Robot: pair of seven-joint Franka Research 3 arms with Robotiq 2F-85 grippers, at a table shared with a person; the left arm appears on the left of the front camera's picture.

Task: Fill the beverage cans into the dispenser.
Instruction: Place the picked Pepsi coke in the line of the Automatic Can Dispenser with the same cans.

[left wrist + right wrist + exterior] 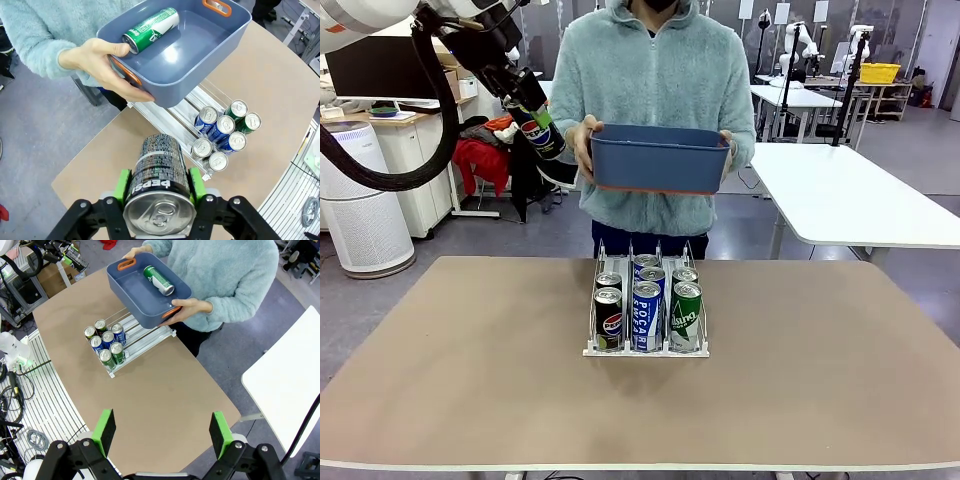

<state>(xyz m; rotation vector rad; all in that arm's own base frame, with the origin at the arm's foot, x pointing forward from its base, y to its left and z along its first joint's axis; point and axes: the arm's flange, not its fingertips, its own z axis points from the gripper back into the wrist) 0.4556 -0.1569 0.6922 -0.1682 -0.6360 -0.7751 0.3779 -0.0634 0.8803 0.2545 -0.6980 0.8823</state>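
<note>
My left gripper (pixel 534 122) is raised high at the left, beside the bin, and is shut on a black Pepsi can (pixel 546 141). In the left wrist view its green pads (pixel 122 186) clamp that Pepsi can (pixel 159 175) on both sides. The dispenser (pixel 646 351) stands mid-table with several cans (pixel 646 300) at its front: black on the left, blue-and-white in the middle, green on the right. Over its far end a person holds a dark blue bin (pixel 660 160) with one green can (pixel 151 30) lying inside. My right gripper (pixel 162 432) is open and empty, high above the table.
The brown table (pixel 470 380) lies bare around the dispenser. The person's hands (pixel 100 62) grip the bin's orange handles. The rear halves of the dispenser lanes (pixel 167 117) sit bare under the bin. A white table (pixel 850 200) stands at the back right.
</note>
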